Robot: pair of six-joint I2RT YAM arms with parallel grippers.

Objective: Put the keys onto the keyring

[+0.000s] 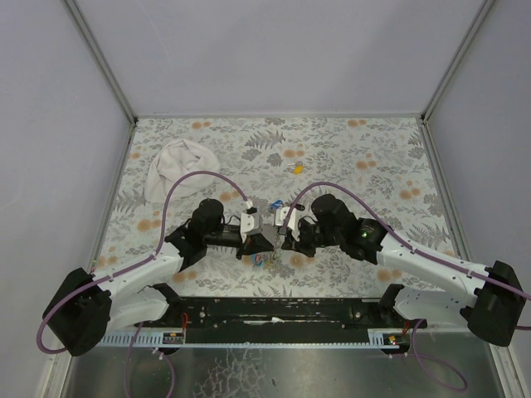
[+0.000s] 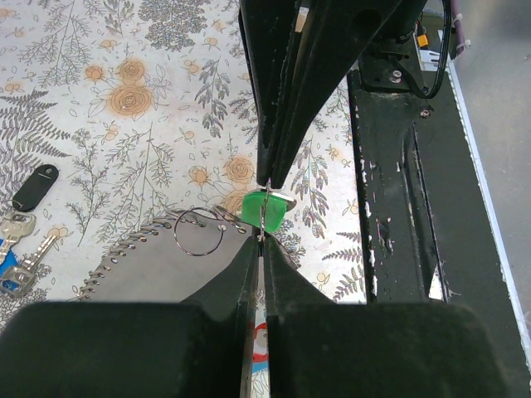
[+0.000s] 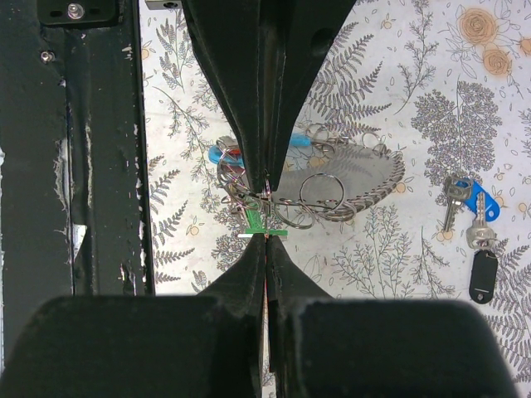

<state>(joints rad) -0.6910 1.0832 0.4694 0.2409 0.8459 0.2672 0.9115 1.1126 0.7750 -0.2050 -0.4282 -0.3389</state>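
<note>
Left end effector (image 2: 260,242) clamps a wire ring of the grey spiral-coil keyring (image 2: 124,249), right end effector (image 3: 267,238) pinches green plastic-headed key (image 3: 262,222).

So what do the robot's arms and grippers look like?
The left arm and right arm have white links, black joints and a purple cable each; the right one shows a green light. The left gripper and right gripper have black tapering fingers.
</note>
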